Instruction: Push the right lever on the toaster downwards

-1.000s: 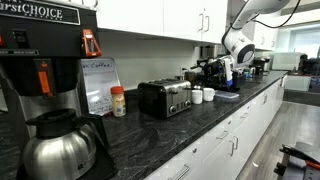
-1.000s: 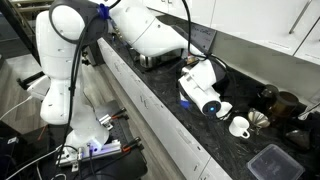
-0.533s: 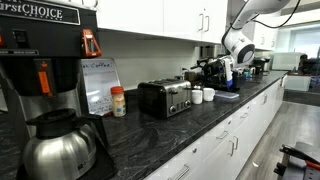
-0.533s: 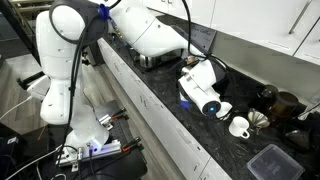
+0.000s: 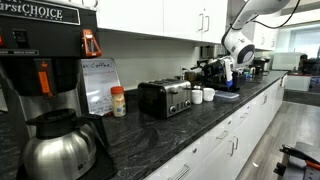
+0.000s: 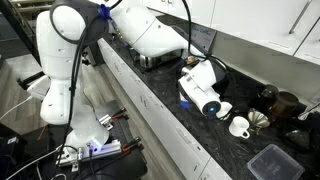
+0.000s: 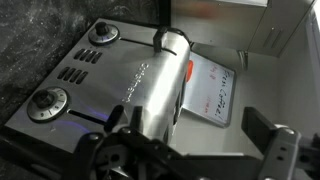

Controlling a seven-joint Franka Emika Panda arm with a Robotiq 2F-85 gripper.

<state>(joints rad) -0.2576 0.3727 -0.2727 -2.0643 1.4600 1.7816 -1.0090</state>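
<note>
The toaster (image 5: 165, 97) is a low black box with a brushed-steel face, standing on the dark counter. In an exterior view (image 6: 158, 58) the arm partly hides it. The wrist view shows its steel face (image 7: 110, 75) with two round knobs and lever slots at the left. My gripper (image 7: 190, 145) is open and empty, with its fingers spread at the bottom of the wrist view. It hangs above the counter close to the toaster (image 5: 228, 70), facing its steel face. It touches nothing.
A tall black coffee machine (image 5: 40, 60) and a steel coffee pot (image 5: 60, 145) stand near the camera. A white sign (image 5: 98, 85) and a small bottle (image 5: 118, 101) stand beside the toaster. White mugs (image 5: 203, 95), a blue lid (image 5: 228, 96) and a dark container (image 6: 268, 162) lie further along.
</note>
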